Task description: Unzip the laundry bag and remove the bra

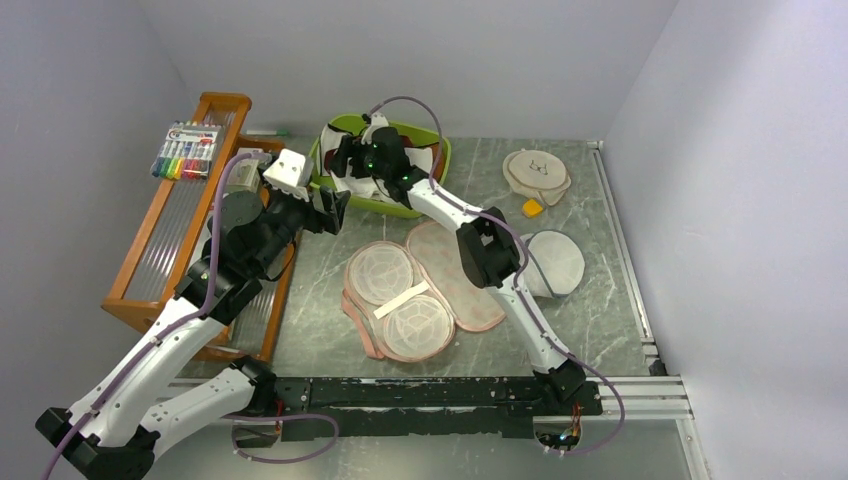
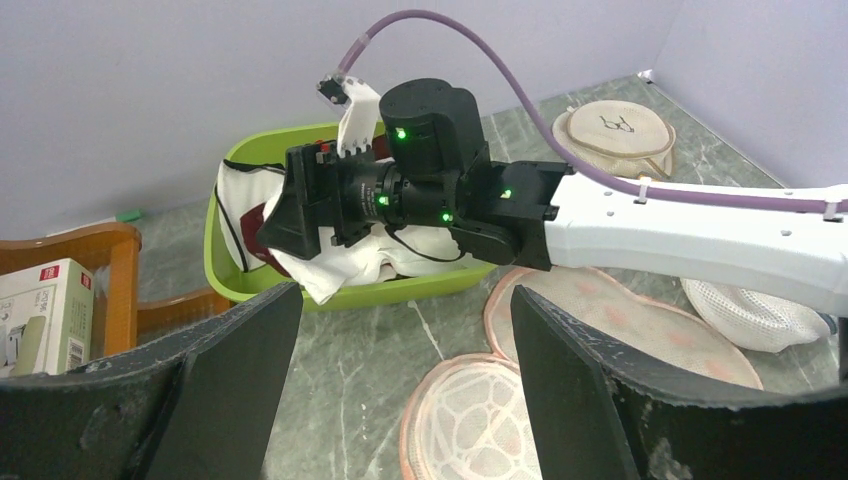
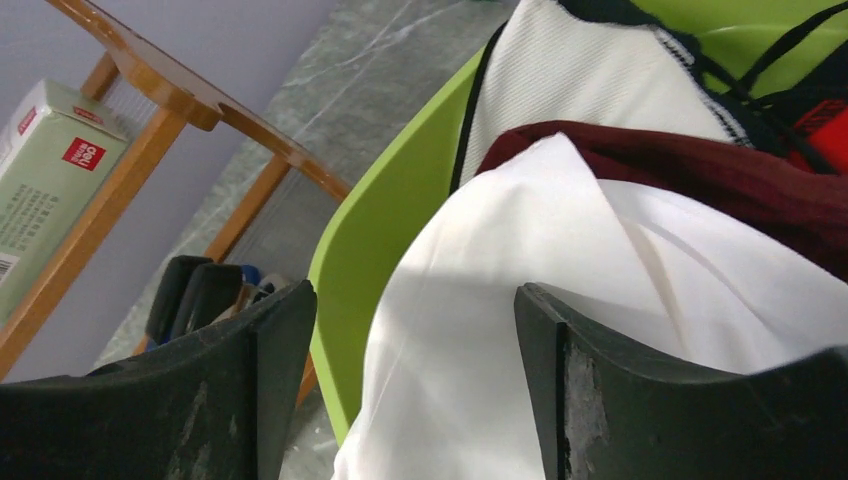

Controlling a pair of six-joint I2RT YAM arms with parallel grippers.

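Note:
The laundry bag (image 1: 455,275) lies unzipped and spread flat mid-table, one half showing white mesh (image 2: 480,420), the other plain pink (image 2: 610,320). The white bra (image 3: 520,300) hangs over the near rim of the green tub (image 1: 432,150) as smooth folded cloth (image 2: 340,265). Just above it hovers my right gripper (image 3: 415,300), jaws wide apart and not pinching the cloth. It reaches over the tub's left end (image 1: 345,155). My left gripper (image 2: 400,300) is open and empty above bare table between the tub and the bag (image 1: 335,212).
A maroon garment (image 3: 700,170) and other clothes fill the tub. A wooden rack (image 1: 170,240) with a marker pack (image 1: 185,152) stands at left. A white mesh bag (image 1: 555,262), a round cream disc (image 1: 537,173) and a small yellow piece (image 1: 532,208) lie at right.

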